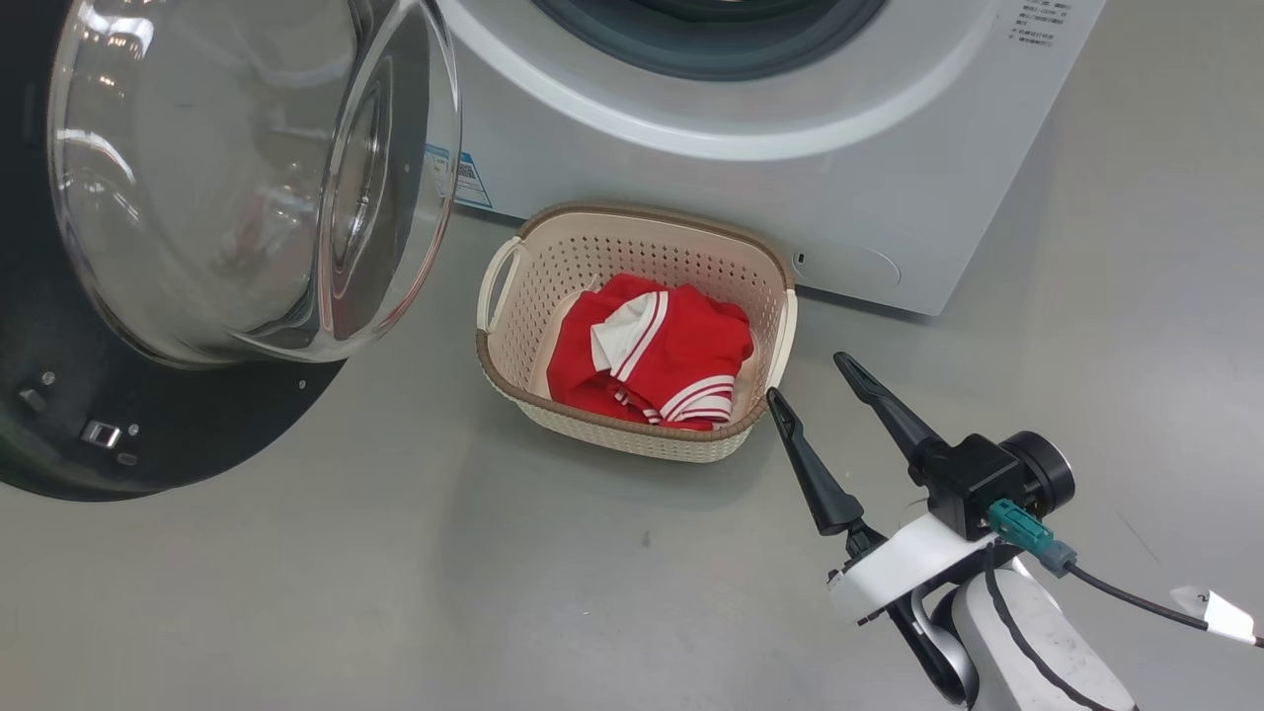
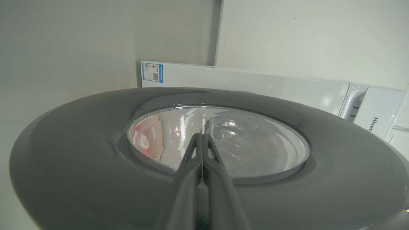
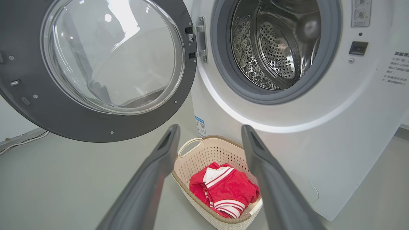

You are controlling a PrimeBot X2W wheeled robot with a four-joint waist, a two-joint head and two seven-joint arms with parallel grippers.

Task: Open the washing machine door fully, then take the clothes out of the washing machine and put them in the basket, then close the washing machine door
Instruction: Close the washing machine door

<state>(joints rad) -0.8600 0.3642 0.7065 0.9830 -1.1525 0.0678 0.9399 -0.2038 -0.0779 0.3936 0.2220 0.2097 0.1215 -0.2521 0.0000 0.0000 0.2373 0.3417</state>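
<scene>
a plain laundry corner, more test room than furnished home: a white front-loading washing machine [image 3: 335, 127] stands on a smooth bare grey floor [image 1: 395, 592] against blank pale walls [image 2: 64, 48], a perforated basket [image 1: 592, 267] before it.

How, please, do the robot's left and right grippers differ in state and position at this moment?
The left gripper has its fingers pressed together, while the right gripper has its fingers spread apart. The left gripper points at the outer face of the washing machine door; the right gripper hangs near the basket, which holds the clothes. Both are empty and have long dark fingers.
</scene>
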